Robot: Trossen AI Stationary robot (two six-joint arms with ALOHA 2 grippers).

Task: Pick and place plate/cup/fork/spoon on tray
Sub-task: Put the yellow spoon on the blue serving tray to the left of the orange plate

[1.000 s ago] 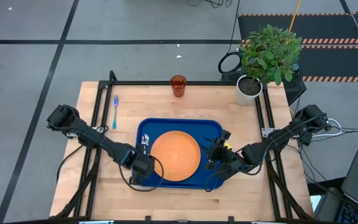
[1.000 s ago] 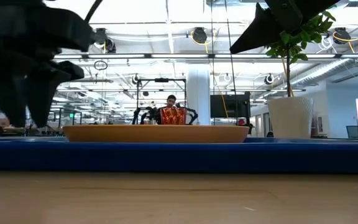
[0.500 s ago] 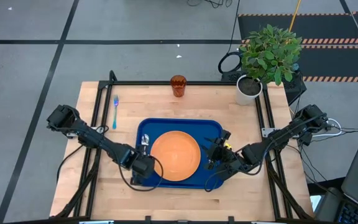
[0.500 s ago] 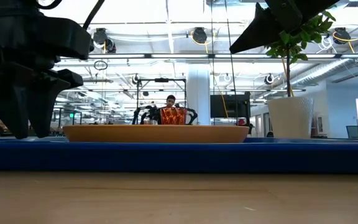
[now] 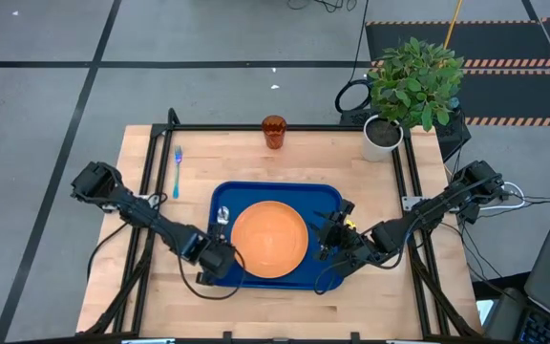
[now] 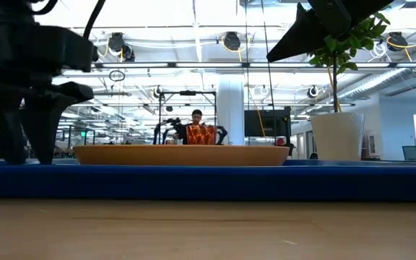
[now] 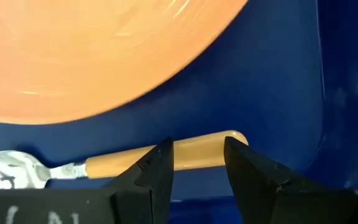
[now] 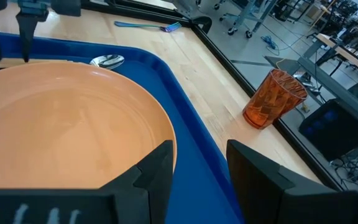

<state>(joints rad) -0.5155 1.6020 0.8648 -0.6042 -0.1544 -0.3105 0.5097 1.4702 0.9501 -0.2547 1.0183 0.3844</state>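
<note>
The orange plate (image 5: 268, 240) lies in the dark-blue tray (image 5: 280, 191). The spoon (image 5: 221, 216) lies flat on the tray floor left of the plate, with its silver bowl toward the far edge. My left gripper (image 7: 197, 171) is open just above the free end of the spoon's orange handle (image 7: 194, 152) and holds nothing. It also shows in the high view (image 5: 217, 252). My right gripper (image 8: 197, 180) is open and empty over the plate's right edge. The cup (image 5: 273, 131) stands at the table's far edge. The blue fork (image 5: 177, 170) lies on the wood to the far left.
A white pot with a green plant (image 5: 383, 134) stands at the far right corner. Black frame rails (image 5: 151, 182) run along the table's left, right and far sides. Bare wood lies between the tray and the near edge (image 5: 275, 311).
My left gripper has lowered a little toward the spoon's handle. The spoon stays lying on the tray beside the plate. My right gripper has kept still.
</note>
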